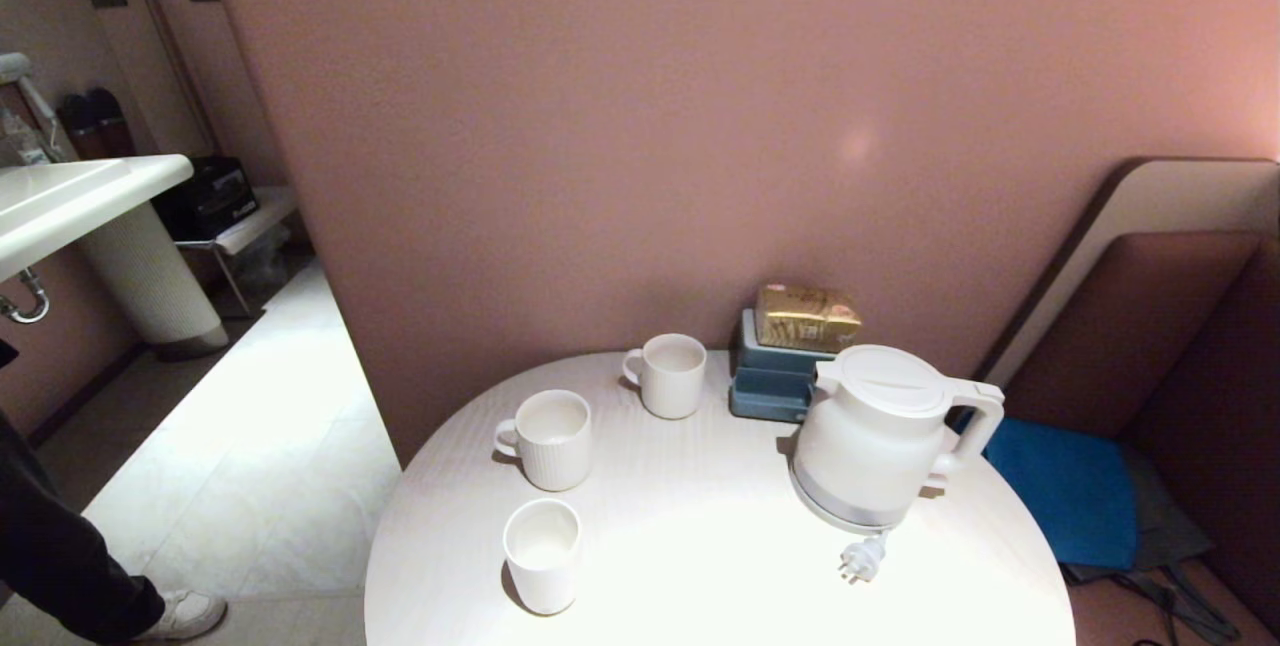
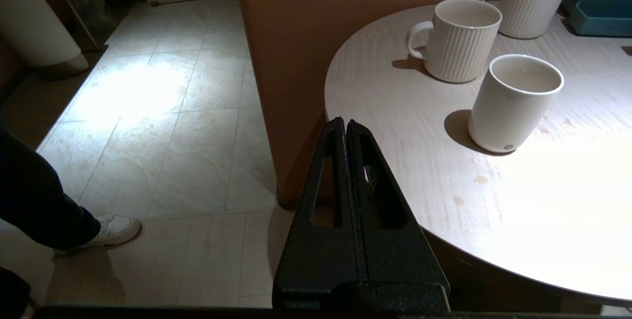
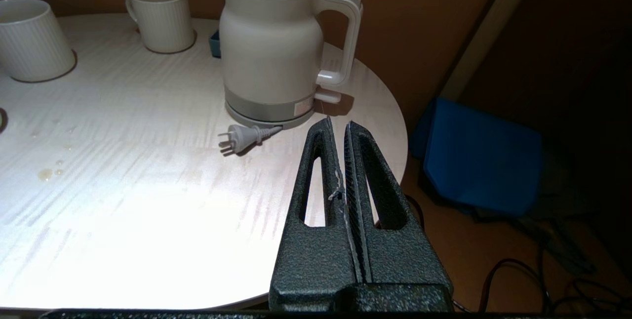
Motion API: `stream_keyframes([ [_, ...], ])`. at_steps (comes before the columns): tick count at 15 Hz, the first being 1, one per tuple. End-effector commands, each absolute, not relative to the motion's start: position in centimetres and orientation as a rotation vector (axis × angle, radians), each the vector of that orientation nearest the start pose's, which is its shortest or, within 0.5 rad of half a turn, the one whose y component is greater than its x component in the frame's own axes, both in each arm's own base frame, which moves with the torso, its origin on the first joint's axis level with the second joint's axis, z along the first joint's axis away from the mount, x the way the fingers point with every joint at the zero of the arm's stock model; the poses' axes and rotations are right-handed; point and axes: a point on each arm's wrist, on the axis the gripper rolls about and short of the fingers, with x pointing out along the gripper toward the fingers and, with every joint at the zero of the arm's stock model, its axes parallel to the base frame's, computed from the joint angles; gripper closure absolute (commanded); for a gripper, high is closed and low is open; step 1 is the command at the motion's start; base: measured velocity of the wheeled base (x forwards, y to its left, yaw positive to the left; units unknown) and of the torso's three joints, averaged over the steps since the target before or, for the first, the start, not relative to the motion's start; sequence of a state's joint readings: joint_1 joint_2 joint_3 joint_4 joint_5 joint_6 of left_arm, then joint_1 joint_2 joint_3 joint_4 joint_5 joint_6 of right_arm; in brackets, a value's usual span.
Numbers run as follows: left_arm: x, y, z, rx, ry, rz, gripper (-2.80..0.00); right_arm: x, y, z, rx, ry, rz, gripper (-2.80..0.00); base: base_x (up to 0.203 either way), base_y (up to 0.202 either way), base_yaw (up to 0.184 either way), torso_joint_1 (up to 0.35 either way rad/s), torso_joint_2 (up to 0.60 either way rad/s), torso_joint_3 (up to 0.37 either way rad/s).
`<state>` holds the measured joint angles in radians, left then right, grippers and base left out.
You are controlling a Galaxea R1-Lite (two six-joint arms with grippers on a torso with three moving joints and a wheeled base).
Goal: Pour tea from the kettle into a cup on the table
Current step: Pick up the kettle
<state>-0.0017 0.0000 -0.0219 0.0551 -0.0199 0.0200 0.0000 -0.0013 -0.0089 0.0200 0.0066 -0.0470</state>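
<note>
The white kettle (image 1: 880, 436) stands upright on the round white table (image 1: 700, 566), lid down, handle toward the right; its plug (image 1: 862, 558) lies in front. Three white cups stand to its left: a smooth one (image 1: 542, 554) nearest, a ribbed mug (image 1: 548, 438) behind it, another ribbed mug (image 1: 670, 374) at the back. No tea shows in any cup. My left gripper (image 2: 344, 122) hangs shut and empty off the table's left edge. My right gripper (image 3: 338, 125) is shut and empty near the right edge, short of the kettle (image 3: 276, 47). Neither arm shows in the head view.
A blue box (image 1: 775, 381) with a gold packet (image 1: 806, 316) sits at the back against the pink wall. A blue cushion (image 1: 1070, 486) and cables lie right of the table. A person's leg and white shoe (image 1: 185, 614) stand on the tiled floor at left, by a sink (image 1: 70, 201).
</note>
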Motion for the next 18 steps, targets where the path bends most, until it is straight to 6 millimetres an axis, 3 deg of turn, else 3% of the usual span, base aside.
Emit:
stream_keyframes([
  [1,-2.44,-0.04,7.58,0.020,0.035,-0.022,0.00,-2.35,0.01,7.60,-0.046,0.011,0.006,0.00,0.000,0.000,0.000,0.000,0.00,0.000],
  [18,-2.44,-0.04,7.58,0.020,0.035,-0.022,0.00,-2.30,0.01,7.62,-0.029,-0.002,0.003,0.00,0.000,0.000,0.000,0.000,0.00,0.000],
])
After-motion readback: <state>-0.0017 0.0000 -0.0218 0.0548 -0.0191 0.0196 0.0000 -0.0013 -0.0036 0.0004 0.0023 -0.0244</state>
